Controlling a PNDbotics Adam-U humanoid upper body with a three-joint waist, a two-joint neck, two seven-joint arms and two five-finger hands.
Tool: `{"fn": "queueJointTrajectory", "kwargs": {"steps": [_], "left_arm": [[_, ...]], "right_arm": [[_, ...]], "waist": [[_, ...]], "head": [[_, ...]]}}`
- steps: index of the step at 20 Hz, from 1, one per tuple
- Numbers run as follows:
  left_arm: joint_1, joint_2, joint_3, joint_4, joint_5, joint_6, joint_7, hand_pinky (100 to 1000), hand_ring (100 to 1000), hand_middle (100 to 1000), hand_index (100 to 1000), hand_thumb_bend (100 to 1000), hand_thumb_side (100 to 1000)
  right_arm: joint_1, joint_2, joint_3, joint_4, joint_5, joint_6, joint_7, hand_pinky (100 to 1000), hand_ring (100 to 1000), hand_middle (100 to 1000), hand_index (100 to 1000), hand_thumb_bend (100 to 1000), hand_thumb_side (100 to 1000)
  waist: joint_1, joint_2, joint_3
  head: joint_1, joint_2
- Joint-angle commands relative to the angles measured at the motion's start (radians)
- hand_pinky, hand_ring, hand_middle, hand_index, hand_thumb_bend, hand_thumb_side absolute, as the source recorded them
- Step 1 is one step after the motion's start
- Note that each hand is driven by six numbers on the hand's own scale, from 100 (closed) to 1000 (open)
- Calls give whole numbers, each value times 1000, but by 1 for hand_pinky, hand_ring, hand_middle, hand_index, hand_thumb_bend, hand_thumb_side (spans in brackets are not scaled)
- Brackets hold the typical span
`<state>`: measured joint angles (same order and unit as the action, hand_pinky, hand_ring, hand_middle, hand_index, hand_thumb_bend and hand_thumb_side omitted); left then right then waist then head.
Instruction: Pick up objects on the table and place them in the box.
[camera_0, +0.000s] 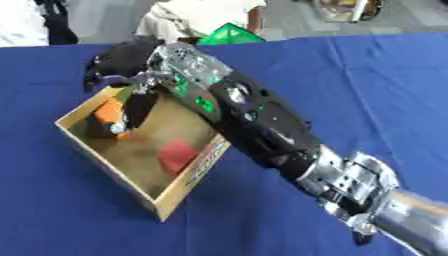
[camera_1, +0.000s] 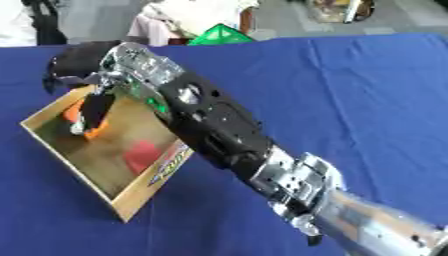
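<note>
An open cardboard box (camera_0: 188, 182) lies askew on the blue table at the left. A red object (camera_0: 178, 154) rests on its floor. An orange object (camera_0: 108, 110) stands tilted in its far left corner. My right arm (camera_0: 262, 130) comes in from the lower right and crosses the box's right wall. My right hand (camera_0: 122, 60) hangs over the box's far corner, and part of it reaches down in front of the orange object and touches or nearly touches it. Blur hides whether the hand holds it. No left hand shows.
A green object (camera_0: 229, 35) sits at the table's far edge behind the box. Blue cloth (camera_0: 367, 90) covers the table to the right of the arm and in front of the box.
</note>
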<state>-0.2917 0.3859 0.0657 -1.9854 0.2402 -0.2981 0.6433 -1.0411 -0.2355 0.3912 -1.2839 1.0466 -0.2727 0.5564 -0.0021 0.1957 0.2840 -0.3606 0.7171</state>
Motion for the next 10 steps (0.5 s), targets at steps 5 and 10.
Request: {"fn": "queueJointTrajectory", "kwargs": {"steps": [5,10], "left_arm": [[3,28,20,-15,-15,-2,12,850,678,738,858,552,955],[8,37,27,-15,-24,-4,22,850,677,738,858,552,955]], "right_arm": [[13,-183,-101,-191,-111,49,-100,739,761,722,808,151,745],[73,-302,-186,-310,-184,105,-173,749,737,706,809,100,743]], "waist": [[5,-18,-16],[7,-14,-30]], "head": [[29,-3],[49,-1]]}}
